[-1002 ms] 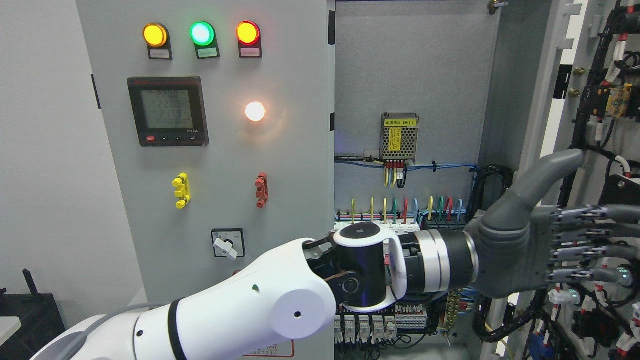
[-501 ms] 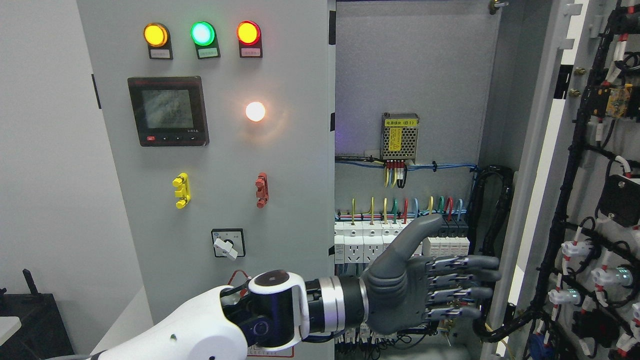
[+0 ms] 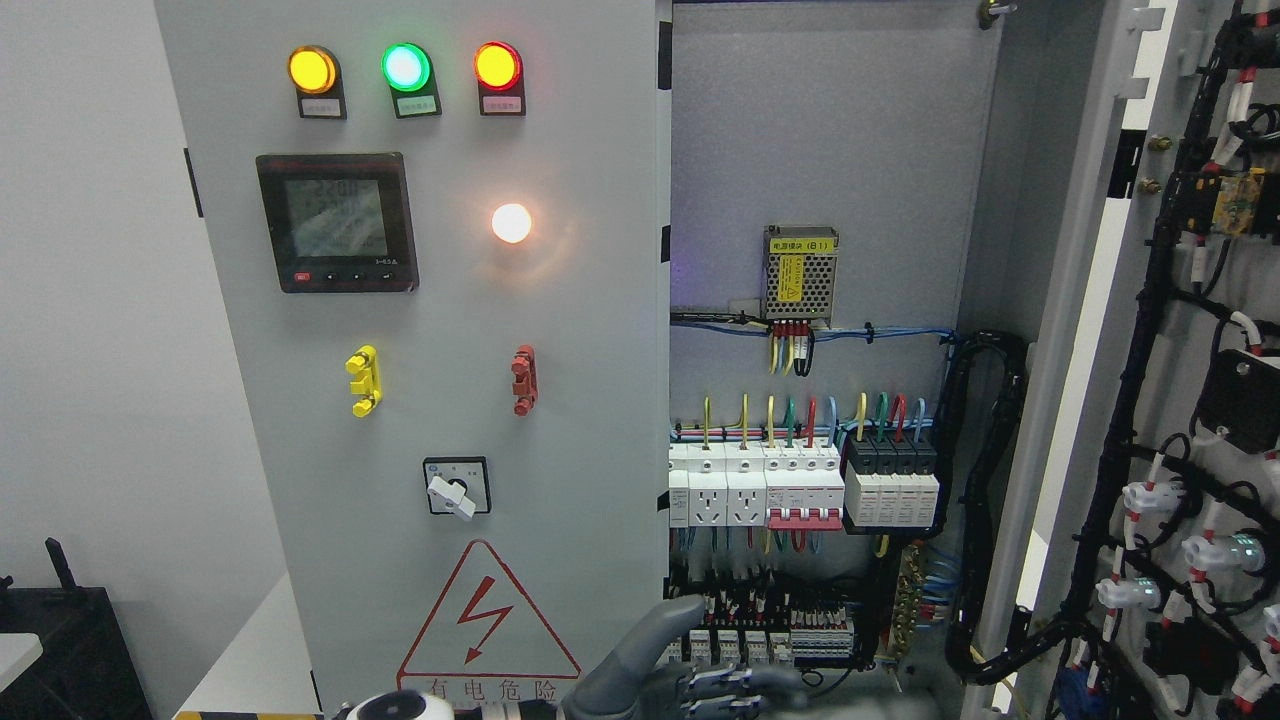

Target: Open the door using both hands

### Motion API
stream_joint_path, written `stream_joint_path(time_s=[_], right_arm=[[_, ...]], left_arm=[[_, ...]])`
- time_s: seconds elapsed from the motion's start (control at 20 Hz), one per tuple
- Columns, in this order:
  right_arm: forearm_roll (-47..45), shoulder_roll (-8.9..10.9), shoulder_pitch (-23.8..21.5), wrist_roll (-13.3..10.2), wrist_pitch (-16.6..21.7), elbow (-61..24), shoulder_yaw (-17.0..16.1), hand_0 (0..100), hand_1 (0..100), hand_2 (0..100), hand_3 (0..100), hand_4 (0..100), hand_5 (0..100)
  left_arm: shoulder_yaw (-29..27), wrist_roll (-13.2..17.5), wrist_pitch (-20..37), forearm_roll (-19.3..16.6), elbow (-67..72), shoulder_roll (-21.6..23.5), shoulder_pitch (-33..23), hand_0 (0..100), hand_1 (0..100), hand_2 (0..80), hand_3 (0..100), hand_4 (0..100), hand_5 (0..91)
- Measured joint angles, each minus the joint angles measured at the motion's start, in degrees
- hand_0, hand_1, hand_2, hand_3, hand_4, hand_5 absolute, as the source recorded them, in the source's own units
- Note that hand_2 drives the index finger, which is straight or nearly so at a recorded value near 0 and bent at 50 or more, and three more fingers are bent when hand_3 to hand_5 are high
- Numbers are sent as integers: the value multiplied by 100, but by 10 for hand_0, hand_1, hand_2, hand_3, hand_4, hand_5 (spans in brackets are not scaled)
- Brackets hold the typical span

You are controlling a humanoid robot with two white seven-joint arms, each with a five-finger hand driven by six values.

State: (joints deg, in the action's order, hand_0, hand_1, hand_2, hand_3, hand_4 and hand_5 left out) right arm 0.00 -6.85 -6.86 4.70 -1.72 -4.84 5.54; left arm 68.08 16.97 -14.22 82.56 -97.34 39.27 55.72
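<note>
Showing in head view: left hand (image 3: 690, 675) is sitting at the bottom edge, thumb sticking up, fingers (image 3: 730, 685) lying loosely extended and gripping nothing. R hand isn't showing. Right door (image 3: 1190, 350) is standing up and to the right of the hand, well apart, already swung wide, its long axis running vertical, wiring side facing in. Left door (image 3: 440, 300) is lying up and just left of the hand, looking shut, so prob. next to be pulled; nearer of the two.
</note>
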Motion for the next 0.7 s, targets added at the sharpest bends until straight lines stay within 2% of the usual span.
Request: stream_joint_path(time_s=[0.35,0.7], right_arm=[[0,0,0,-1,0,0,0,0,0,0,0,0,0],[0,0,0,-19,-1,0,0,0,0,0,0,0,0]], left_arm=[[-22,362,459,-311,-185,1120,-1172,0,0,0,0,33,0],[-51,508,1582,-1076,-99,2037,-2893,0,0,0,0,33,0]])
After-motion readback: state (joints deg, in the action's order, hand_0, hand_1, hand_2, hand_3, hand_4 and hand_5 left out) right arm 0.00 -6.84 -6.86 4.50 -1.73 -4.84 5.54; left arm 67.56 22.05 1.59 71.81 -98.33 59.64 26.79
